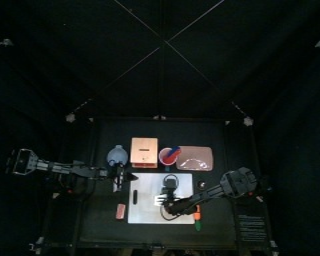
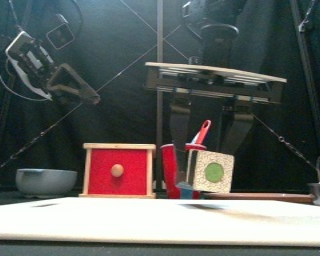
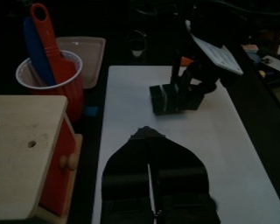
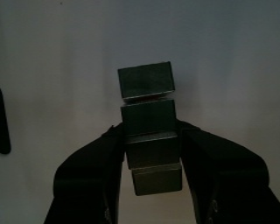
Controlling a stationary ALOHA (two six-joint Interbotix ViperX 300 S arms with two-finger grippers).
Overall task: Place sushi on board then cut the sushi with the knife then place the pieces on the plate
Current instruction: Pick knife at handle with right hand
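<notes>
Between the right fingers, dark green sushi roll clamped at its near blocks, two blocks past the tips, white board beneath, left fingers pressed together, empty, roll ahead of their tips, apart

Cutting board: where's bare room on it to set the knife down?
The board is bare left of the sushi roll and along its front edge. Its right side is crowded: the right gripper clamps the roll there.
</notes>
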